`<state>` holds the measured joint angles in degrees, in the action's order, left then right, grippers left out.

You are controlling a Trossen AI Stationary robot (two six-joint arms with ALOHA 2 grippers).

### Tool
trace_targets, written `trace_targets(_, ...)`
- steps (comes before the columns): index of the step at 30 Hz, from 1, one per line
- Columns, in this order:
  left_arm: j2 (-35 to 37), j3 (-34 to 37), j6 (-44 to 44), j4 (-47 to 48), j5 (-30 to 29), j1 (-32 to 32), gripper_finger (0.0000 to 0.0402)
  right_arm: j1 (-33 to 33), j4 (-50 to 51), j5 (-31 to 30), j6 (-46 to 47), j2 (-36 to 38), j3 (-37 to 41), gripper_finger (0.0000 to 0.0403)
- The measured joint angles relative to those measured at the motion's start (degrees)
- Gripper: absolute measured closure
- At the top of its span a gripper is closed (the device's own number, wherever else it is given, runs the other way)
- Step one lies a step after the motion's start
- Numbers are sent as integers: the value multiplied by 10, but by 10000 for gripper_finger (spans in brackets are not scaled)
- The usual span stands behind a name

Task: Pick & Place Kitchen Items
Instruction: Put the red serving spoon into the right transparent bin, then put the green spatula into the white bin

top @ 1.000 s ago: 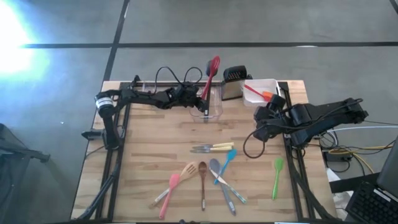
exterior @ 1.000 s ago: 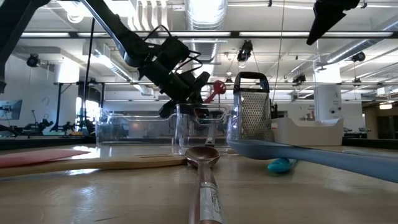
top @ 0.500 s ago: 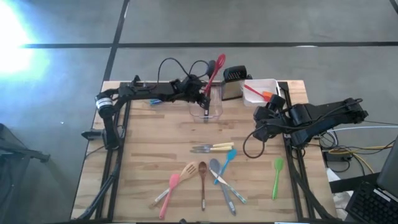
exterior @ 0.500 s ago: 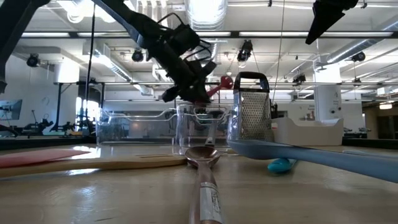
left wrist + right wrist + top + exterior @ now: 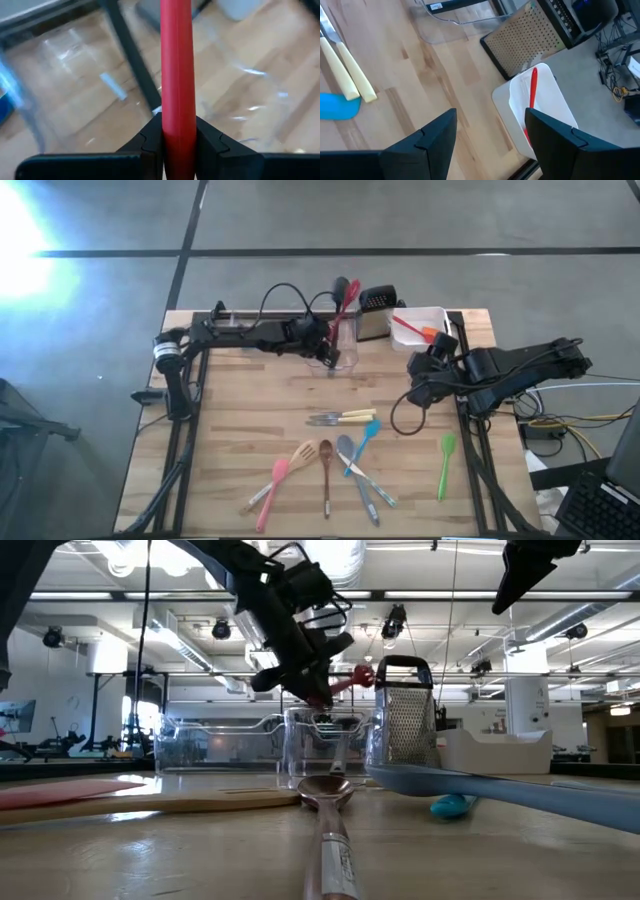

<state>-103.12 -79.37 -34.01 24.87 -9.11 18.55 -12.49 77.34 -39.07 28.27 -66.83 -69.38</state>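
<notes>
Your left gripper [image 5: 322,340] is clamped on the handle of the red spatula [image 5: 347,292], and over the last second it has stayed over the clear tub [image 5: 342,352] and risen a little, tipping the spatula from a slant to nearly upright. In the low view the gripper [image 5: 315,690] now sits above the tub's rim [image 5: 325,712] with the red head [image 5: 362,675] poking out beside the steel grater [image 5: 405,725]. The left wrist view shows the fingers [image 5: 147,142] pressed tight on either side of the red shaft [image 5: 176,75], with the tub wall and a dark utensil [image 5: 131,60] beyond it. You look to be in the placing step: the spatula appears lined up over the tub but not yet let go, so a release would likely drop it in beside the dark one. Your right gripper [image 5: 490,135] waits near the table's right edge with its fingers spread apart and nothing between them, looking toward the white tub [image 5: 540,110]. Most of the items lie on the near half of the table, among them the yellow-handled knives [image 5: 345,417], the blue spoon [image 5: 366,438], the wooden spoon [image 5: 325,470], the pink spatula [image 5: 273,488] and the green spoon [image 5: 446,462], so much of the job remains.
</notes>
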Motion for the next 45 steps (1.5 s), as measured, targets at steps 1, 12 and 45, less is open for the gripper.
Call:
trace_targets(1,0,0,-8,12,0,1,334,0,0,0,0,0,3,175)
trace_targets(12,0,4,-48,57,1,6,334,0,-29,0,0,0,60,175)
trace_targets(45,-10,-24,19,24,96,38,126,0,-64,5,-17,0,71,175)
